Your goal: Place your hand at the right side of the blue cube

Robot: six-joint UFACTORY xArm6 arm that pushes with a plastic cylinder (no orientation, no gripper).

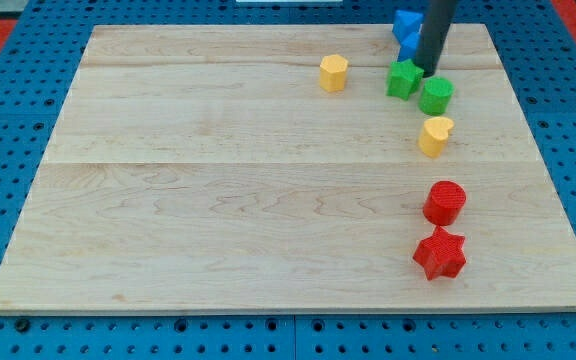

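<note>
Two blue blocks sit at the view's top right: one (405, 22) at the board's top edge and another (408, 44) just below it, both partly hidden by my rod, so their shapes are unclear. My tip (427, 70) rests just below and to the right of the lower blue block, between the green star (403, 78) and the green cylinder (436, 95). The rod rises up out of the view's top.
A yellow hexagon (334, 72) lies left of the green star. A yellow heart (434, 135) sits below the green cylinder. A red cylinder (445, 202) and a red star (440, 253) lie lower right. The wooden board (218, 200) rests on blue pegboard.
</note>
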